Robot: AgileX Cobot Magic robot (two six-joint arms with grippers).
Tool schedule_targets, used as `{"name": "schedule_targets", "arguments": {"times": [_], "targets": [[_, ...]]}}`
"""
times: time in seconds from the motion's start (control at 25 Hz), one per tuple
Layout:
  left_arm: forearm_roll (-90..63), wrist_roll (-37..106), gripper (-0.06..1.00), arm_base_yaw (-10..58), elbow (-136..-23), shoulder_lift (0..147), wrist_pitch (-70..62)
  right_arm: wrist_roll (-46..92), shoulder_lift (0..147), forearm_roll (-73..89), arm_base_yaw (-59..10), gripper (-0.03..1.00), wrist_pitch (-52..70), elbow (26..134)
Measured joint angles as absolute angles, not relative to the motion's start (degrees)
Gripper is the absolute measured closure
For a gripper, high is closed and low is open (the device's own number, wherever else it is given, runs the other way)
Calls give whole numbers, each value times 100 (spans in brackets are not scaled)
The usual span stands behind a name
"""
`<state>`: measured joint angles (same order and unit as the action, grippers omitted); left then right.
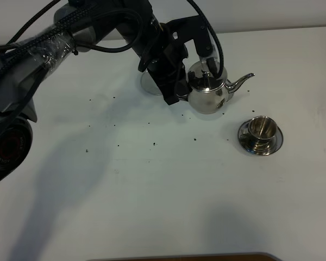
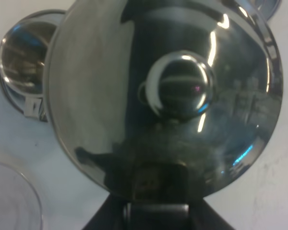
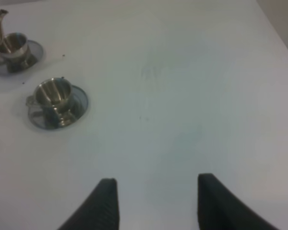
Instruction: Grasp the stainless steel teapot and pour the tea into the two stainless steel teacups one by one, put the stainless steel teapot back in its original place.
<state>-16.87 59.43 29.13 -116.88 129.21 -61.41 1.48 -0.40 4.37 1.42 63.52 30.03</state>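
- stainless steel teapot (image 1: 207, 93) is upper centre-right of the high view, upright, spout (image 1: 242, 82) pointing right; we can't tell if its base is on the worktop (image 1: 152, 196) or just off it.
- left gripper (image 1: 175, 91) is on the pot's handle side; the jaws look clamped on the handle, though the contact itself is hidden.
- first teacup (image 1: 261, 128) on its saucer (image 1: 277, 142) sits lower right of the pot, apart from it. The second teacup (image 3: 14, 45) is just beside the pot and hidden behind it in the high view. In the right wrist view the spout tip shows right by that cup.
- we read this as lining up a pour, with no tilt yet. To do it well, we centre the spout tip over the cup mouth first, then roll the wrist slowly. We stay low to limit splash and keep the pot's base off the saucer rim.
- right gripper (image 3: 157, 182): jaws wide, holding nothing, apart from both cups.
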Motion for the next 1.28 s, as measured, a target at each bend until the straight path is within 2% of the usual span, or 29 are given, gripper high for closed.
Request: {"name": "schedule_targets", "arguments": {"times": [0.28, 0.64, 1.28], "targets": [[-1588, 6197, 69, 2950, -11688, 12949, -6313, 148, -40, 437, 142, 58, 6352, 3003], [-859, 6048, 69, 3464, -11688, 13136, -6145, 148, -40, 437, 142, 58, 6352, 3003], [-55, 5719, 69, 3871, -11688, 13162, -6143, 148, -40, 437, 142, 58, 6352, 3003]]}}
